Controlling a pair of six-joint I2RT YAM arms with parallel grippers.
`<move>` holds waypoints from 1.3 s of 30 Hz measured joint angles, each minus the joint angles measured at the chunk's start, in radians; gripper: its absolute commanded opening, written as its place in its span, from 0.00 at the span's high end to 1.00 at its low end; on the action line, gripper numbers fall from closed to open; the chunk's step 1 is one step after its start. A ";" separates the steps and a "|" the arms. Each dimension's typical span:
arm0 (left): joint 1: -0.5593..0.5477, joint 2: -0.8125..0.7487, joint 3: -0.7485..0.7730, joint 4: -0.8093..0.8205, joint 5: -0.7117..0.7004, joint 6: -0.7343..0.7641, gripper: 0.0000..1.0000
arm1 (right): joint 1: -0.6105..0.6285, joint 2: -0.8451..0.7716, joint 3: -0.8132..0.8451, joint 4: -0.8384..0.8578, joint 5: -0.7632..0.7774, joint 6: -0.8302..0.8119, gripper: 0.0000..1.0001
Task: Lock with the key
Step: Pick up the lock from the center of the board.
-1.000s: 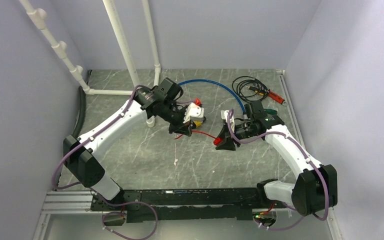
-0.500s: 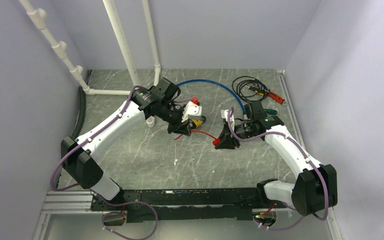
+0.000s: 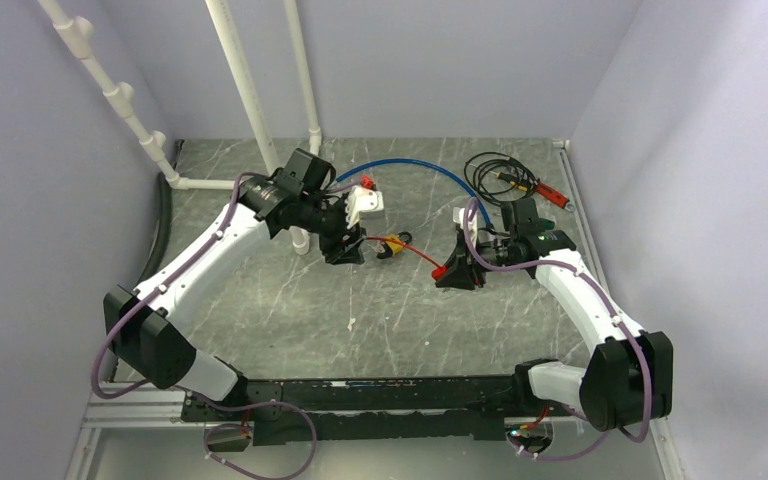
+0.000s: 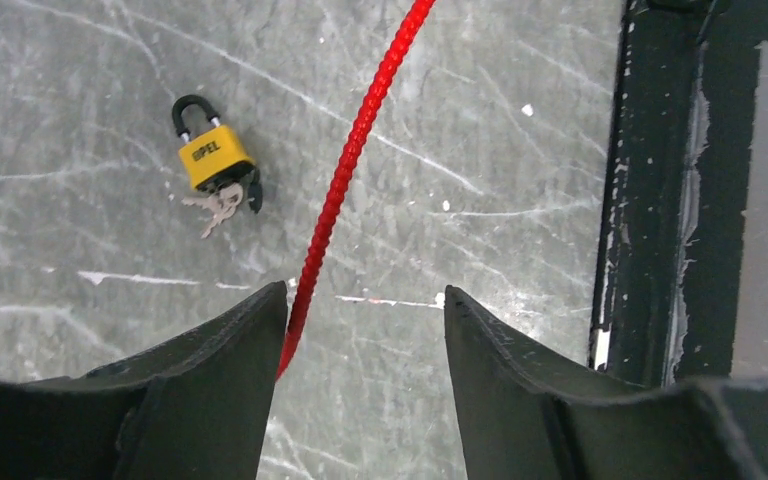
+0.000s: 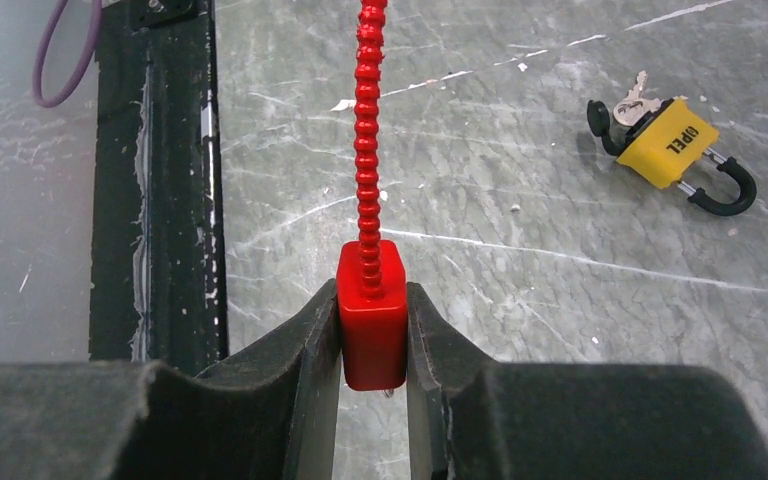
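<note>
The yellow padlock (image 4: pixel 215 157) lies flat on the table (image 4: pixel 480 130), its keys (image 4: pixel 218 205) at the end opposite the shackle. Just beside the padlock runs a red ribbed cable (image 4: pixel 355 150). Well behind the padlock arc a blue hose (image 3: pixel 440 172) and a black coiled wire (image 3: pixel 490 170).

To the padlock's left, the left gripper (image 4: pixel 365 300) hangs tilted downward, jaws apart and holding nothing, the cable brushing past one finger. To the padlock's right, the right gripper (image 5: pixel 372 300) hovers well above the table and clamps the cable's red end block (image 5: pixel 371 340).
</note>
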 measured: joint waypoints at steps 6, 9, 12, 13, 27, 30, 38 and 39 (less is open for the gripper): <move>0.000 -0.014 0.015 -0.023 -0.082 0.060 0.40 | 0.000 0.001 0.011 -0.015 0.021 -0.001 1.00; 0.000 -0.014 0.018 -0.027 -0.117 0.091 0.42 | 0.000 0.001 0.018 -0.021 0.022 -0.001 1.00; -0.002 -0.014 0.017 -0.021 -0.157 0.116 0.44 | 0.000 0.002 0.018 -0.031 0.022 -0.003 1.00; -0.002 -0.014 0.015 -0.018 -0.167 0.121 0.45 | 0.000 0.002 0.018 -0.034 0.022 -0.005 1.00; -0.007 0.019 -0.008 0.055 -0.251 0.181 0.45 | 0.000 0.002 0.024 -0.080 0.021 -0.035 1.00; -0.008 0.029 -0.018 0.063 -0.250 0.187 0.47 | 0.000 0.002 0.025 -0.081 0.021 -0.036 1.00; -0.009 0.040 -0.041 0.083 -0.248 0.195 0.57 | 0.000 0.002 0.025 -0.089 0.020 -0.043 1.00; -0.009 0.040 -0.045 0.087 -0.248 0.194 0.55 | 0.000 0.002 0.024 -0.092 0.020 -0.043 1.00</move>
